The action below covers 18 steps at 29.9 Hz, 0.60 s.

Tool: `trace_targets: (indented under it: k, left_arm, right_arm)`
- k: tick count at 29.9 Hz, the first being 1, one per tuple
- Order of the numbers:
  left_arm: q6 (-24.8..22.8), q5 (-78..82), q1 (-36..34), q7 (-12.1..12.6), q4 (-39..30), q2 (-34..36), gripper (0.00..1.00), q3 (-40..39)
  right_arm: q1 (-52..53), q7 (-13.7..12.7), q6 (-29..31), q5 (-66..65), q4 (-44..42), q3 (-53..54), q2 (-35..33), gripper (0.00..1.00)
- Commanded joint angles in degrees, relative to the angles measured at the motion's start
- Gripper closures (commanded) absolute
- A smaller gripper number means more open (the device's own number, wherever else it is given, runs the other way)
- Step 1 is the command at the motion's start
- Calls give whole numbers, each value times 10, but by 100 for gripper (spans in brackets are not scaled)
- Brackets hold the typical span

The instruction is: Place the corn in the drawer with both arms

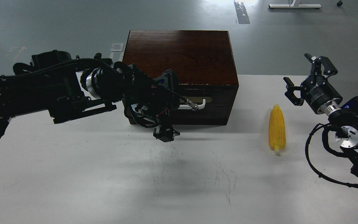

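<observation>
Status from the head view: drawer (pixel 197 110) is shut, front flush with the dark wood cabinet (pixel 179 56). Nothing is in it yet.

Your left end effector (pixel 172 105) sits right at the drawer front, over the left part of the white bar handle (pixel 201 103). It's dark and cluttered with cable. Its fingers are released, but I cannot tell whether they have the handle at all. One black finger piece hangs down, well above the counter (pixel 104 180). My read: it's parked there to pull the drawer, which has to happen before anything else.

Corn (pixel 277 129) lies flat on the counter, well right of the cabinet, pointed tip away from you, stubby end toward you. Nothing touches it.

Your right end effector (pixel 310 77) hovers near the corn, up and to its right, fingers spread wide and empty. Looks staged for the pick while the left handles the drawer, which fits the two-arm split.

Judgement calls:
- Step in hand: opening the drawer. Task is early.
- Confirm the left grip on the handle before you pull. A slip off the bar is the likely failure.
- Cabinet isn't fixed as far as I can see, so it may slide toward you on the pull.
- Corn is round and tapered, so it may roll. Grip across the thick middle.
</observation>
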Motion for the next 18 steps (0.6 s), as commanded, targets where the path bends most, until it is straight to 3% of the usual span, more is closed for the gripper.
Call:
trace_targets:
  k: [1, 18]
  left_arm:
    - [0, -1, 0, 0, -14, 2, 1, 0]
    - [0, -6, -8, 0, -99, 19, 1, 16]
  right_arm:
    - [-1, 0, 0, 0, 0, 2, 0, 0]
    - [-3, 0, 0, 0, 0, 2, 0, 0]
